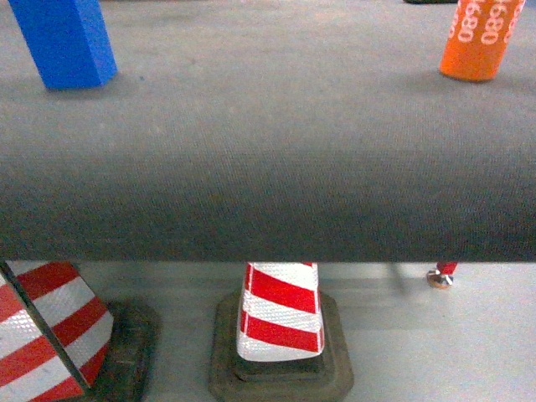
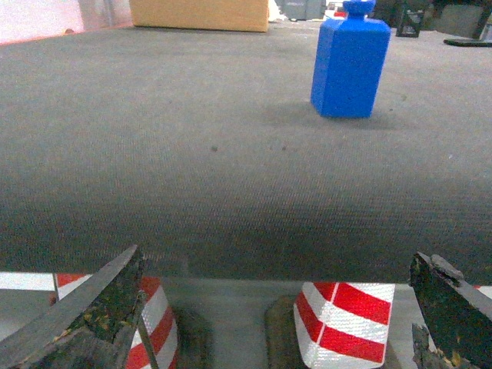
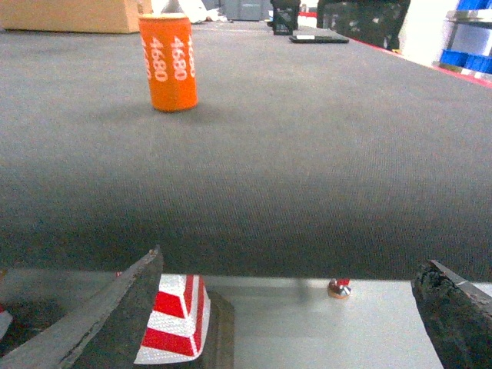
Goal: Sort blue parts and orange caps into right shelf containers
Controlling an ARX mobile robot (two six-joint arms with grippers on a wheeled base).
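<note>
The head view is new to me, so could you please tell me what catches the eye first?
A bright blue block stands at the far left of the dark grey table and an orange cylinder printed 4680 at the far right. Below the table's near edge, red-and-white striped traffic cones stand on the pale floor.

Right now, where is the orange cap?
The orange cap stands upright on the grey table, far right in the head view, opposite the blue part at far left, ahead of the right gripper.
</note>
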